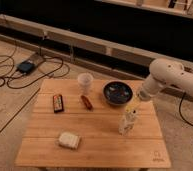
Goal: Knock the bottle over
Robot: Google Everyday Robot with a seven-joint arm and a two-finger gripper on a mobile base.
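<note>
Bottle (126, 125) upright near table (97, 136) edge, gripper (132, 106) above.

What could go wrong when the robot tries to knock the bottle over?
The gripper hangs right over the bottle. If it pushes straight down instead of sideways, the bottle might just stay standing. If it tips to the right, it could roll off the table, whose edge is near on that side. The bowl sits just behind, so a wide swing might bump it.
</note>
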